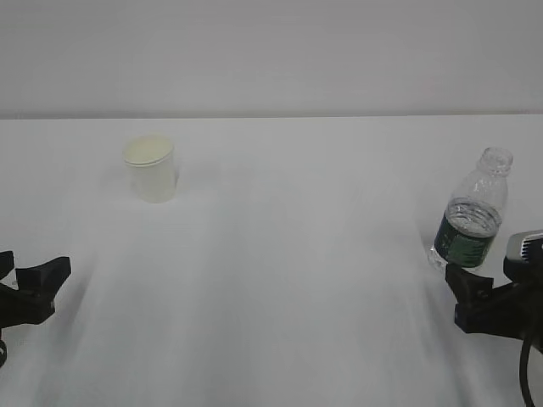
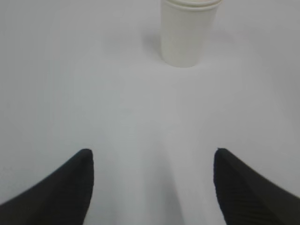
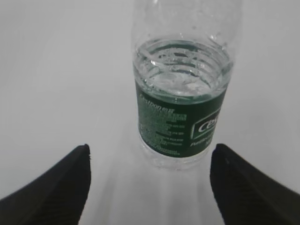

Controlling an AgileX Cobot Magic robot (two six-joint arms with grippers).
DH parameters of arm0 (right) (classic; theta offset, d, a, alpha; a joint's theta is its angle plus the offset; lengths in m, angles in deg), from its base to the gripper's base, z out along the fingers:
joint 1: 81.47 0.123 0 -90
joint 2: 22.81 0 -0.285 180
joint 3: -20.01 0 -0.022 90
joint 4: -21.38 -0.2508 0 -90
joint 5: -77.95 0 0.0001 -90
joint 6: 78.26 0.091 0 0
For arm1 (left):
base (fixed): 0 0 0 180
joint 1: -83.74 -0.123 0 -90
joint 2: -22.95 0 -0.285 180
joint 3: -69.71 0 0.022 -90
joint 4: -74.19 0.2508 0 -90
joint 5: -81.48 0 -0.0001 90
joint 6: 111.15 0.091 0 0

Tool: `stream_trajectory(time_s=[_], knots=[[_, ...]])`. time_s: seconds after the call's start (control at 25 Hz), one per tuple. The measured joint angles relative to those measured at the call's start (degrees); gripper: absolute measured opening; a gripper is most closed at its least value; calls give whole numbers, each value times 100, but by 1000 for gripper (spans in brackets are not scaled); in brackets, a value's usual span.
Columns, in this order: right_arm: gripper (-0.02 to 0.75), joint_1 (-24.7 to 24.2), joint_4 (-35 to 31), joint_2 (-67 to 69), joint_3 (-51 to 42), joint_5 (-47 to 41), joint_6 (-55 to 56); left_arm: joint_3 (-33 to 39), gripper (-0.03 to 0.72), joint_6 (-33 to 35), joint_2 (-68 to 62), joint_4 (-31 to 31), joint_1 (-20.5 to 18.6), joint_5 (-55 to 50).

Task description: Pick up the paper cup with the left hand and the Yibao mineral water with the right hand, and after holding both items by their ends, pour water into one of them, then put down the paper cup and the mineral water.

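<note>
The white paper cup [image 1: 151,169] stands upright on the table's left side; in the left wrist view the cup [image 2: 188,32] sits far ahead, slightly right of centre. My left gripper [image 2: 152,157] is open and empty, well short of it, low at the left edge [image 1: 30,288]. The Yibao mineral water [image 1: 472,212], a clear capless bottle with a dark green label, stands upright at the right. In the right wrist view the bottle [image 3: 183,93] is just ahead of my open right gripper [image 3: 149,152], whose fingers are apart from it. That right gripper [image 1: 475,297] sits just in front of the bottle.
A white table [image 1: 288,280] runs to a pale wall at the back. Bare surface lies between cup and bottle. A grey-white block [image 1: 526,246] on the right arm shows at the right edge.
</note>
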Motion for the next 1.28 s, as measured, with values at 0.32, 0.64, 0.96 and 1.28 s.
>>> stream_trajectory(time_s=[0.32,0.64,0.96,1.28], knots=[[603,0,-26,369,236,0,0,0,574,0,0,0,0,0],[599,0,-126,513,464,0,0,0,543,0,0,0,0,0],[594,0,-262,521,517,0,-21,0,530,0,0,0,0,0],[594,0,-285,773,718,0,-45,0,530,9,0,0,0,0]])
